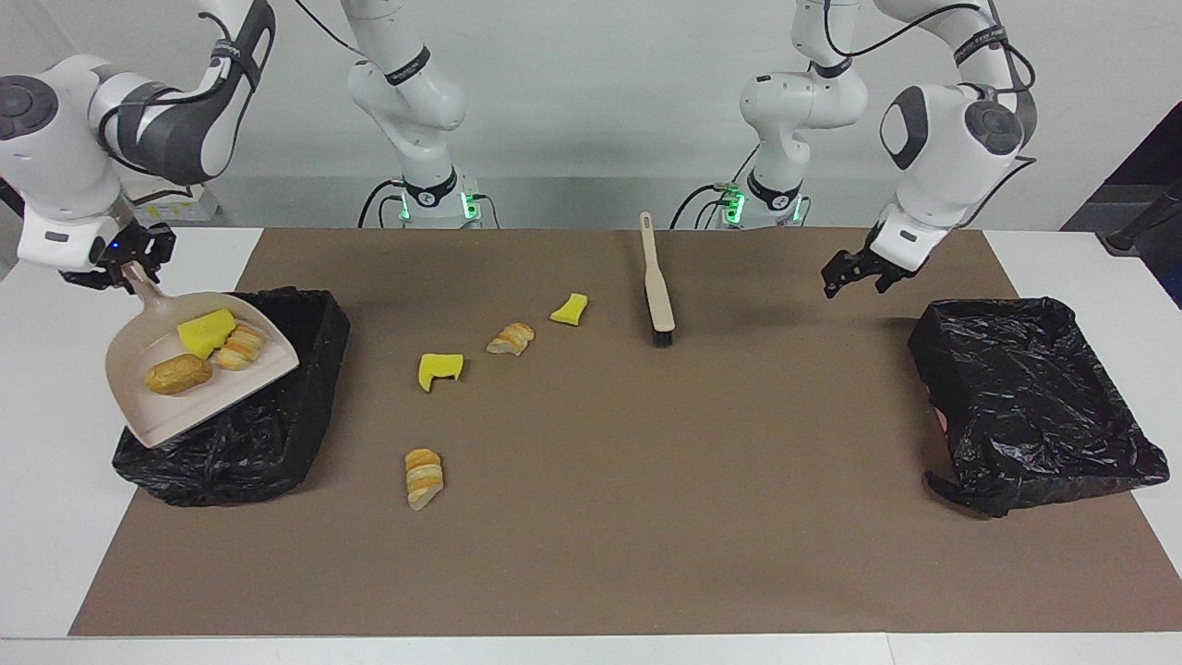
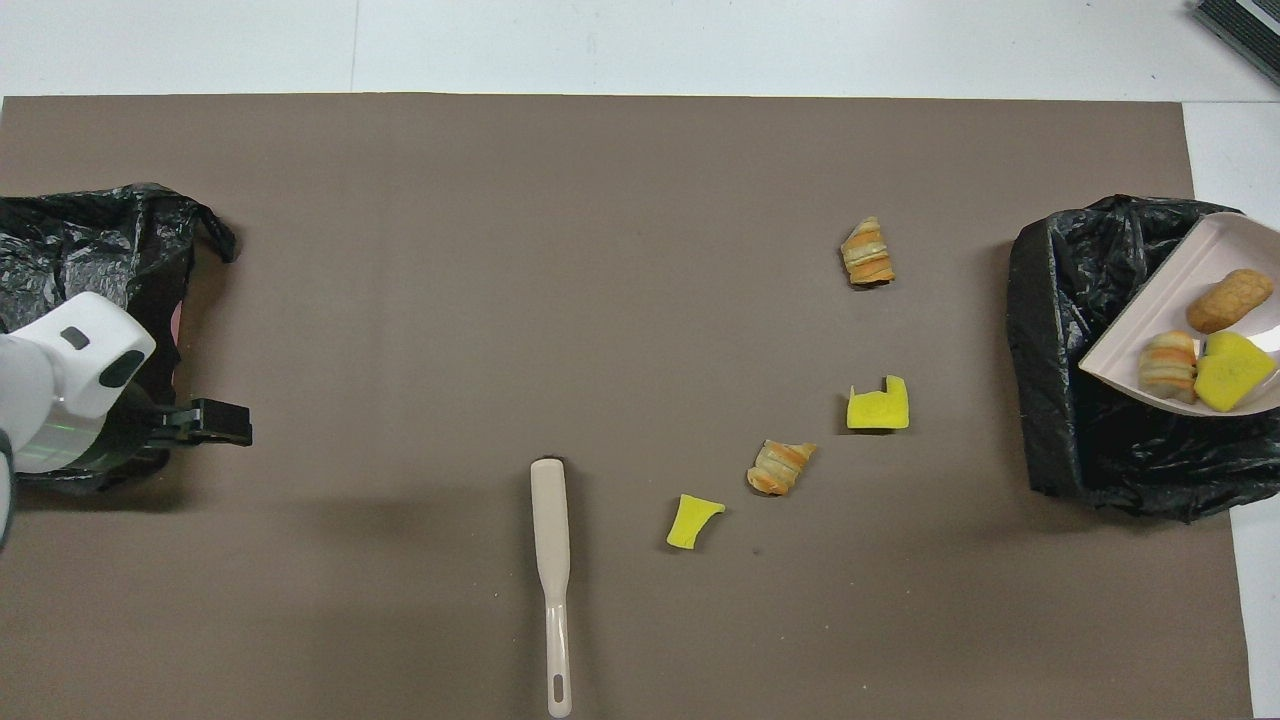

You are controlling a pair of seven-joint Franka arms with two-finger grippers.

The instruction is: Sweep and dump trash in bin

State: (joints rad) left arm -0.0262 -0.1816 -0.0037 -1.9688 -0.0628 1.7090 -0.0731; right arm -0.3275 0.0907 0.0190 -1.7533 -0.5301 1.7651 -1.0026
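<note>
My right gripper (image 1: 130,273) is shut on the handle of the beige dustpan (image 1: 138,406), held tilted above the black-lined bin (image 1: 277,434) at the right arm's end. The pan carries three bits of trash: a yellow sponge (image 1: 205,332), a striped bread piece (image 1: 242,345) and a golden bread chunk (image 1: 177,373). Several more bits lie on the brown mat: two sponges (image 1: 569,308) (image 1: 440,369) and two bread pieces (image 1: 511,338) (image 1: 424,477). The brush (image 1: 657,296) lies loose on the mat. My left gripper (image 1: 855,277) hangs open and empty above the mat beside the other bin.
A second black-lined bin (image 1: 1016,388) stands at the left arm's end of the table. The brown mat (image 1: 646,517) covers most of the white table. In the overhead view the dustpan (image 2: 1170,300) overhangs the bin (image 2: 1060,330).
</note>
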